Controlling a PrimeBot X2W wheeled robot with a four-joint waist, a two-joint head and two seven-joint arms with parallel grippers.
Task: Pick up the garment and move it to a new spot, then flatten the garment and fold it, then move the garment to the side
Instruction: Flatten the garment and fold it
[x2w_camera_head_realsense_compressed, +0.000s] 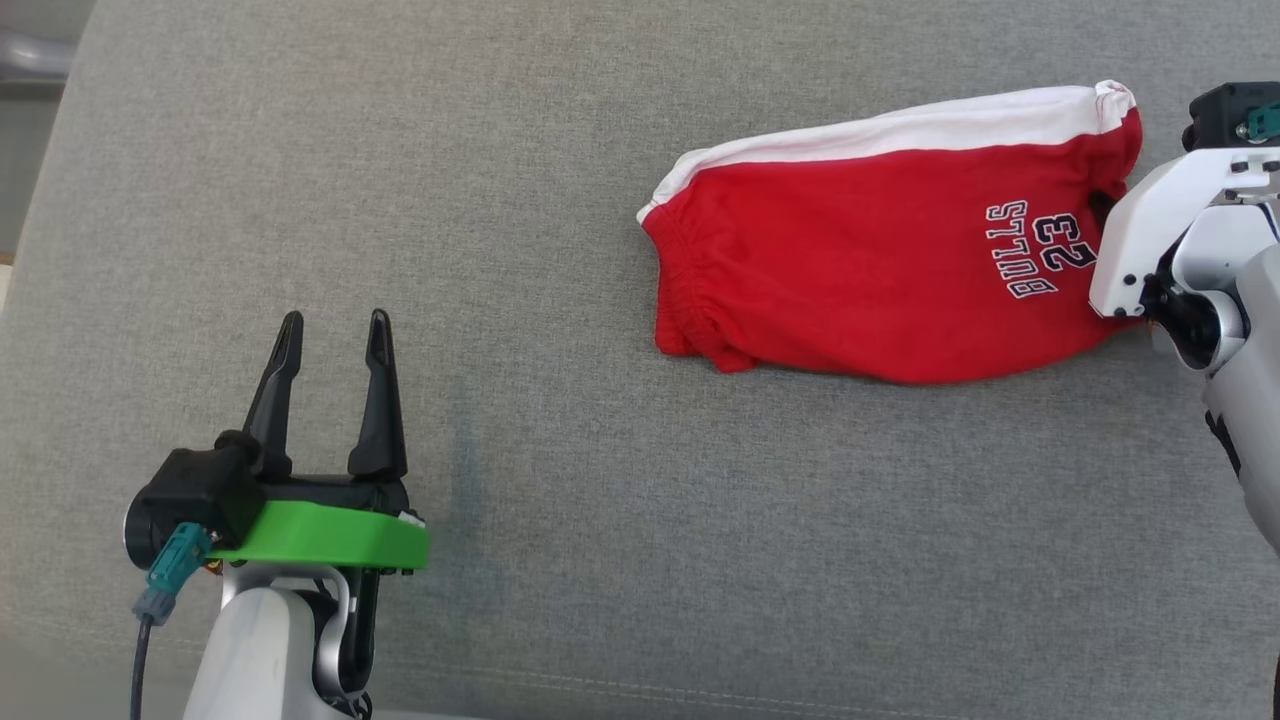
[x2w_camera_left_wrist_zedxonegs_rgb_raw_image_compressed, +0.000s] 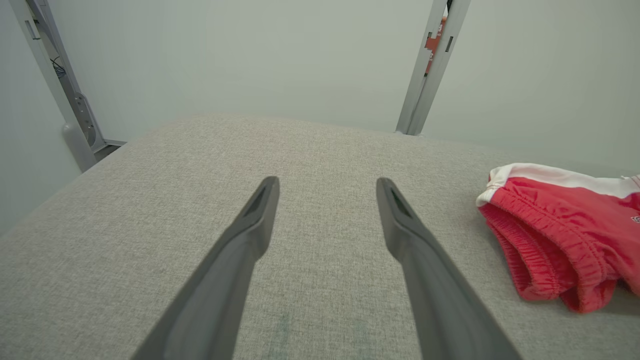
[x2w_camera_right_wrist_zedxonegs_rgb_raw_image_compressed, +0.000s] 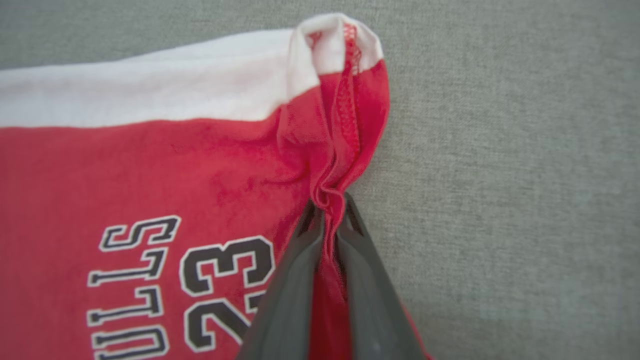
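The garment (x2w_camera_head_realsense_compressed: 880, 260) is a pair of red shorts with a white side stripe and a "BULLS 23" print, lying flat at the right of the grey cushion (x2w_camera_head_realsense_compressed: 550, 450). In the right wrist view my right gripper (x2w_camera_right_wrist_zedxonegs_rgb_raw_image_compressed: 327, 207) is shut on a pinched fold of the garment's (x2w_camera_right_wrist_zedxonegs_rgb_raw_image_compressed: 150, 175) red hem edge, fabric bunched between the two dark fingers. The head view hides those fingers behind the white wrist housing at the right edge. My left gripper (x2w_camera_head_realsense_compressed: 335, 335) rests open at the lower left, far from the shorts. The left wrist view has the elastic waistband of the garment (x2w_camera_left_wrist_zedxonegs_rgb_raw_image_compressed: 555, 235) at its right.
The grey cushion surface spreads wide to the left and front of the shorts. Two grey metal frame posts (x2w_camera_left_wrist_zedxonegs_rgb_raw_image_compressed: 432, 65) stand behind the cushion's far edge against a pale wall. The cushion's left edge (x2w_camera_head_realsense_compressed: 40, 200) drops off toward the floor.
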